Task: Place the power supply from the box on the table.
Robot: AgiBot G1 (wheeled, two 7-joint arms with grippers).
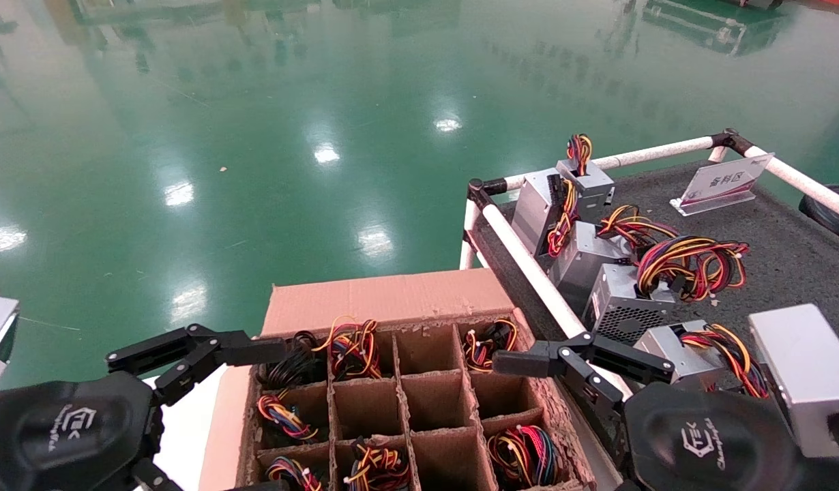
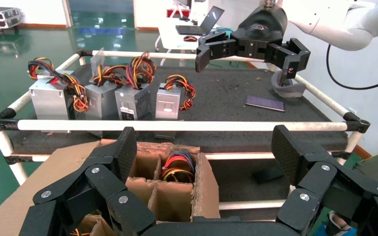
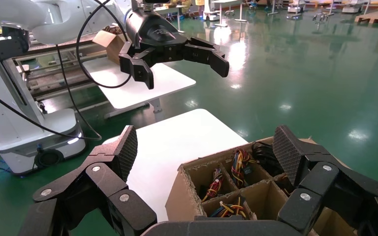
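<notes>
Left gripper [image 1: 208, 354]: fingers spread wide, lower left, beside box [image 1: 385, 300].
Right gripper [image 1: 563, 358]: splayed, seemingly empty, between box and table [image 1: 795, 252].

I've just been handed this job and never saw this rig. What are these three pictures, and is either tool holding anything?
It is a two-armed robot. The head view looks down on the box of wired power supplies and the table beside it, where several power supplies already stand. The other two pictures come from the wrists. The left tool and right tool both hover open over the box, holding nothing.
</notes>
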